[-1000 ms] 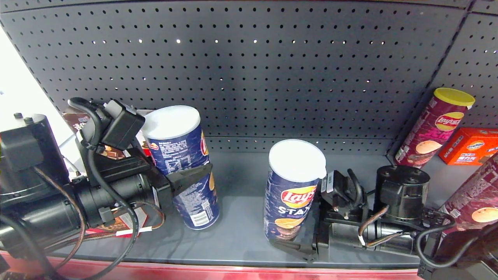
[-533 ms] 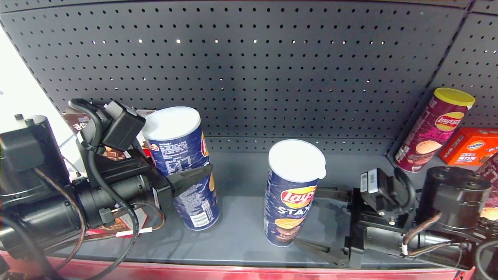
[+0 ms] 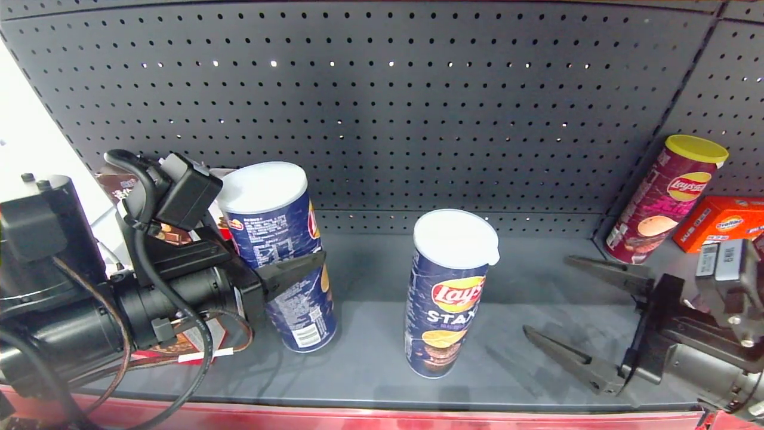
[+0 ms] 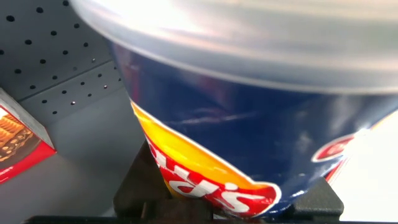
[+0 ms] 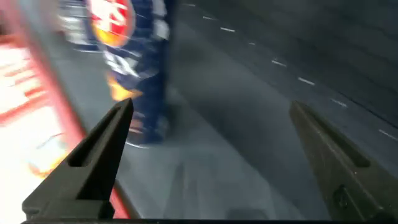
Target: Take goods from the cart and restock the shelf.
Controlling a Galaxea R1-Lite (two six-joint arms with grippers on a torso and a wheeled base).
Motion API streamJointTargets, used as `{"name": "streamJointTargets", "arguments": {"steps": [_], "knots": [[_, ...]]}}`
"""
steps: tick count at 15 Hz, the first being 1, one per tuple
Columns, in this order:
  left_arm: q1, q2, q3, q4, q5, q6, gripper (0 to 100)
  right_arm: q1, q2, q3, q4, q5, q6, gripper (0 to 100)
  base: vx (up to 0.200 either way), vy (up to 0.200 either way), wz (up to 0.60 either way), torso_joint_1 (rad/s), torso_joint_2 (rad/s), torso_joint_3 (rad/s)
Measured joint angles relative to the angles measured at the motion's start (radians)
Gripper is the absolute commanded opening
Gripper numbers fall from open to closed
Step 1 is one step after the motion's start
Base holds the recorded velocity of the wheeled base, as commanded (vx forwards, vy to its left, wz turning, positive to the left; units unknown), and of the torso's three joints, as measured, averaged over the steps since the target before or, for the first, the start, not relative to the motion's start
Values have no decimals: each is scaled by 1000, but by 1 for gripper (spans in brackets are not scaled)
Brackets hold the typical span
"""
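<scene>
Two blue chip cans with white lids stand on the grey shelf (image 3: pixel 370 358). The left can (image 3: pixel 271 239) leans slightly, and my left gripper (image 3: pixel 286 263) is shut on its middle. Up close in the left wrist view, that can (image 4: pixel 249 124) sits between the left gripper's (image 4: pixel 230 205) dark fingers. The middle can (image 3: pixel 447 292) stands upright on its own. Well to its right my right gripper (image 3: pixel 549 295) is open, with its fingertips clear of the can. In the right wrist view the right gripper (image 5: pixel 211 106) has spread fingers, with the free can (image 5: pixel 134 56) ahead to one side.
A maroon can with a yellow lid (image 3: pixel 665 197) leans in the back right corner beside an orange box (image 3: pixel 719 224). Brown boxes (image 3: pixel 119 185) sit behind my left arm. The pegboard wall (image 3: pixel 382 119) closes the back and a red lip (image 3: pixel 358 418) runs along the shelf front.
My right gripper has let go of the middle can and drawn back to the right with its fingers spread. The can stays upright. The left arm and its can have not moved.
</scene>
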Motion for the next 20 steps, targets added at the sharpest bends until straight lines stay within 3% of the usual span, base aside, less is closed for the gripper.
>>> {"name": "streamJointTargets", "arguments": {"steps": [2, 6, 10, 14, 19, 20], "knots": [[0, -1, 0, 0, 1, 0, 0, -9, -80, 42, 44, -109, -2, 100, 0, 0, 0, 0, 0, 0], [-2, -5, 1, 0, 4, 0, 0, 58, -283, 132, 167, -290, 3, 100, 0, 0, 0, 0, 0, 0], [-5, -14, 0, 2, 6, 2, 0, 42, -485, 240, 251, -372, 23, 100, 0, 0, 0, 0, 0, 0], [-8, -30, 6, 4, 6, 2, 0, 7, -733, 280, 516, -391, 25, 100, 0, 0, 0, 0, 0, 0], [-14, -42, 8, 3, 2, 3, 0, -17, -1138, 266, 1012, -379, 72, 100, 0, 0, 0, 0, 0, 0], [-20, -43, 8, 3, 3, 3, 0, -13, -1189, 257, 1036, -373, 99, 100, 0, 0, 0, 0, 0, 0]]}}
